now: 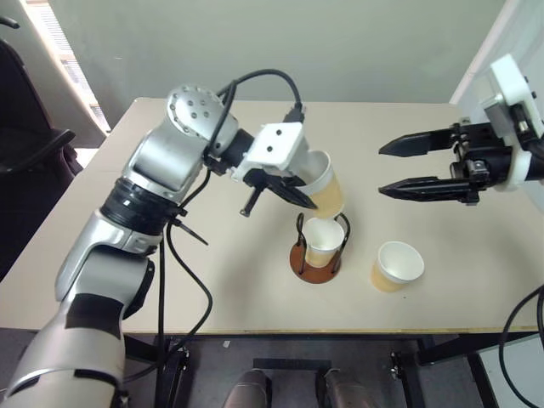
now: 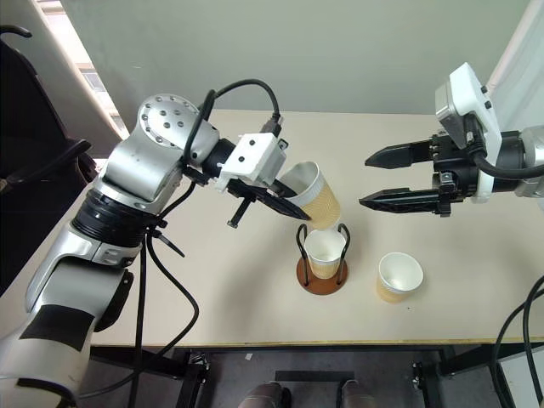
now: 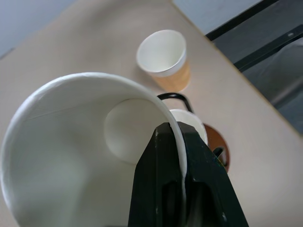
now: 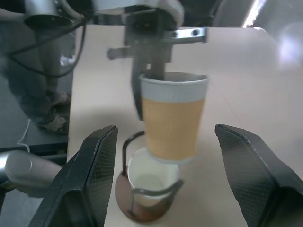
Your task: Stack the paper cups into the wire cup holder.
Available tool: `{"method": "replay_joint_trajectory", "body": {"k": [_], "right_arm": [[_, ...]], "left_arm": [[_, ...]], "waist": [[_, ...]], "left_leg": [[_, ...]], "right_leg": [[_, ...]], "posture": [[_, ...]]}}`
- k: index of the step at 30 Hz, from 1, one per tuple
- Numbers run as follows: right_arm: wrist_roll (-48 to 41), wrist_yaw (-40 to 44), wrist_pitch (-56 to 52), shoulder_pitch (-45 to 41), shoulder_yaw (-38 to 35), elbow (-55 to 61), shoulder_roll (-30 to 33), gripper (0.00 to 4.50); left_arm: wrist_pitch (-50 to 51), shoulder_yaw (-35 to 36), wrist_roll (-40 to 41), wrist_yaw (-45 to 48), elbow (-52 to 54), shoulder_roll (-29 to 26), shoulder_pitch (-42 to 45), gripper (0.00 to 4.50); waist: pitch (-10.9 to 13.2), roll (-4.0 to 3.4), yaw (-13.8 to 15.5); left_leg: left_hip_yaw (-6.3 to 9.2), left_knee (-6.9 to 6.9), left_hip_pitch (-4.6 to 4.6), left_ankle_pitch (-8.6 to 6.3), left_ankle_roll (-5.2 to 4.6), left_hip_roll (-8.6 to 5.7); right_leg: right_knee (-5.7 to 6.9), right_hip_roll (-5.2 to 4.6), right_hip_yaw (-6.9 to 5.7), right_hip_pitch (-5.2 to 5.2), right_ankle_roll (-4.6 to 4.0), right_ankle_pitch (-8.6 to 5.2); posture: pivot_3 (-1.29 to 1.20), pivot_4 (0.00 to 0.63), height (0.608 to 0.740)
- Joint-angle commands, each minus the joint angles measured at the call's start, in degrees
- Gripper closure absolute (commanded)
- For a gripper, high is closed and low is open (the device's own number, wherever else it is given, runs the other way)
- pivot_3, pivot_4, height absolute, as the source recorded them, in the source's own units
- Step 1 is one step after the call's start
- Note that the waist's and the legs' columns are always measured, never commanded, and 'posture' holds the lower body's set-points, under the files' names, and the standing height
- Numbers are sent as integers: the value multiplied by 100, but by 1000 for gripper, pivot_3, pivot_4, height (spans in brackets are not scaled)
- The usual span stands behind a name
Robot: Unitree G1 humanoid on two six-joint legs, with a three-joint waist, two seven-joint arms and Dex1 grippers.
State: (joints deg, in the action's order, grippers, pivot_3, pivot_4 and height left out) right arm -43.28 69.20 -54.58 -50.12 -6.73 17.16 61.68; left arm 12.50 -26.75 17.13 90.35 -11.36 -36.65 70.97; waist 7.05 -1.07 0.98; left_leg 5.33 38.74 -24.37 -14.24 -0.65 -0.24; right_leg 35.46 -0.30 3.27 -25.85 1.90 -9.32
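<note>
Left gripper [image 1: 293,192] pinches tilted tan paper cup [image 1: 327,194] by its rim | black wire cup holder [image 1: 320,246] at 6 o'clock already holds one cup | your right gripper [image 1: 399,168] gapes empty | risk: tilt snags the wire.

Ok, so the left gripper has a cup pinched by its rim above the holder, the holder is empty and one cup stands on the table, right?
Not quite: the wire cup holder already has a cup in it, as the left eye view shows. The rest holds: the left gripper pinches its cup by the rim above the holder, and another cup stands on the table.
</note>
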Motion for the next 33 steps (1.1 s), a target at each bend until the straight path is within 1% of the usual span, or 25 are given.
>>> {"method": "replay_joint_trajectory", "body": {"k": [1,5,7,14,18,21,22,28,29,30,32,33], "right_arm": [[-175,-178,-26,69,-438,268,170,1103],[-296,-327,-83,149,-530,378,228,1103],[-327,-369,-78,216,-567,407,278,1103],[-451,-502,-81,313,-586,491,340,1103],[-479,-520,-85,329,-540,486,395,1103],[-484,-520,-89,324,-512,476,427,1103],[-488,-523,-88,321,-506,473,433,1103],[-507,-552,-93,294,-467,463,465,1103],[-503,-551,-87,302,-466,460,470,1103],[-491,-547,-78,312,-467,453,480,1103],[-438,-562,-42,343,-469,445,497,1103],[-373,-581,1,391,-469,455,516,1103]], "left_arm": [[-148,-221,147,215,-32,31,161,4446],[-440,-481,27,215,-204,35,150,4446],[-713,-599,-156,215,-414,132,137,4446],[-938,-579,-470,215,-779,624,117,4446],[-1022,-659,-551,215,-835,759,134,4446],[-1175,-839,-650,215,-929,759,250,3914],[-1195,-881,-641,215,-946,750,287,3638],[-1409,-931,-648,215,-1222,831,604,1658],[-1426,-927,-657,215,-1254,852,627,1264],[-1432,-896,-675,215,-1282,890,645,998],[-1391,-754,-702,215,-1328,1001,658,297],[-1290,-638,-663,195,-1339,1058,660,36]], "waist": [[0,0,4],[0,0,9],[0,-1,14],[0,-1,52],[0,-1,57],[0,-1,58],[0,-1,61],[0,-1,62],[0,-1,62],[0,-1,62],[0,-1,63],[0,-1,64]], "left_leg": [[0,4,-1,-1,-1,0],[-1,20,-6,-6,-11,0],[-1,24,-9,-7,-12,0],[-1,41,-21,-20,-33,-5],[-3,42,-23,-21,-36,-6],[-3,41,-22,-21,-36,-5],[-3,41,-23,-21,-36,-5],[-4,45,-24,-22,-38,-7],[-4,44,-24,-23,-38,-7],[-5,44,-24,-23,-39,-7],[-5,44,-24,-23,-39,-7],[-5,44,-24,-23,-39,-7]], "right_leg": [[-3,0,0,2,2,1],[-15,0,0,8,8,4],[-23,0,0,10,14,7],[-51,-4,1,22,35,20],[-53,-5,2,22,41,20],[-52,-4,2,22,44,18],[-52,-4,2,22,44,18],[-53,-6,4,23,49,20],[-54,-6,4,23,49,20],[-53,-6,5,23,50,19],[-53,-6,5,23,51,19],[-53,-6,4,23,52,19]], "posture": [[0,150,740],[0,150,740],[0,150,740],[0,150,740],[0,150,740],[0,150,740],[0,150,740],[0,150,740],[0,150,740],[0,150,740],[0,150,740],[0,150,740]]}}
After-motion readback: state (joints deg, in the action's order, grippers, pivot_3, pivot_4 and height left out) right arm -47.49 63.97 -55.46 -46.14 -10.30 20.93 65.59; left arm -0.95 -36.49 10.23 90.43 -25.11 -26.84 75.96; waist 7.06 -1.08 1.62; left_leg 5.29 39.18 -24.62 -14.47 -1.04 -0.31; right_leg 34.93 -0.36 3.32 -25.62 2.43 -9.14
